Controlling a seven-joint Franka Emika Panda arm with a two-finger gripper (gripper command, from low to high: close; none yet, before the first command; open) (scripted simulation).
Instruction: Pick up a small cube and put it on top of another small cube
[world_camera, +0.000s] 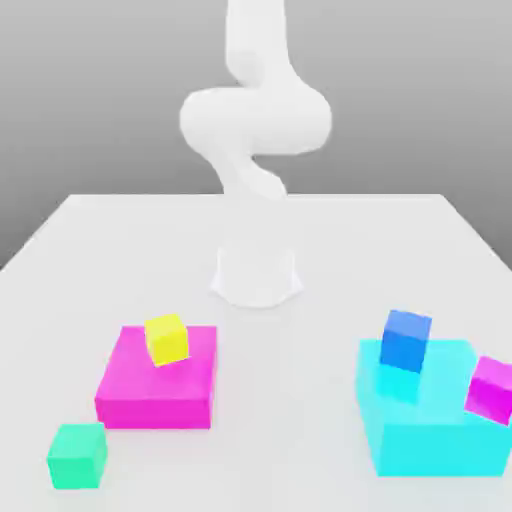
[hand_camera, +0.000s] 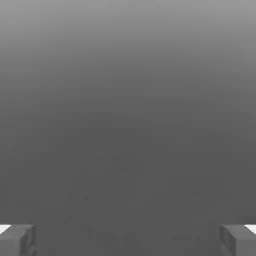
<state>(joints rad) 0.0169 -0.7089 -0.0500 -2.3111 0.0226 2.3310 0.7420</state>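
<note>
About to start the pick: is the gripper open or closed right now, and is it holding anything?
Gripper: open, fingers spread wide apart, nothing between them.

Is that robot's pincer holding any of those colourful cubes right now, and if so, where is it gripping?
Nothing is held. The pincer is open with only empty space between its fingers.

Arm (world_camera: 255, 120): white, rising from its round base, folded high over it.
Gripper (hand_camera: 128, 240): fingers (hand_camera: 17, 240) spread wide apart, nothing between them.
</note>
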